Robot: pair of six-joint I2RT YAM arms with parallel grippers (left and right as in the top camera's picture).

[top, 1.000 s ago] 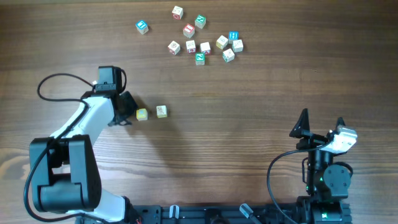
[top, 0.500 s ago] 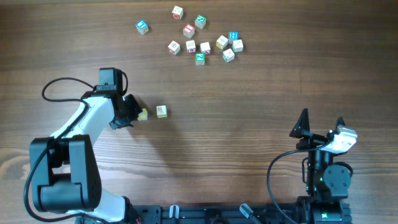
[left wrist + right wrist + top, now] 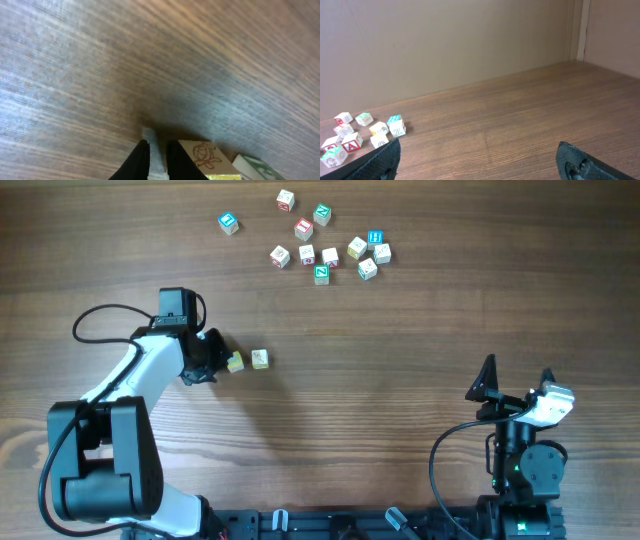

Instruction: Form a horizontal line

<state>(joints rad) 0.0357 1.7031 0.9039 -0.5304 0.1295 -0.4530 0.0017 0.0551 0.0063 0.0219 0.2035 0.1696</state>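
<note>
Overhead, the left jaws are slightly open, holding nothing; the horizontal line, just a yellowish cube and a cream cube, lies just off their tips on the worktop. Left wrist: the yellowish cube touches one finger's outer side. Right wrist: the right jaws gape empty, scattered cubes far ahead.
</note>
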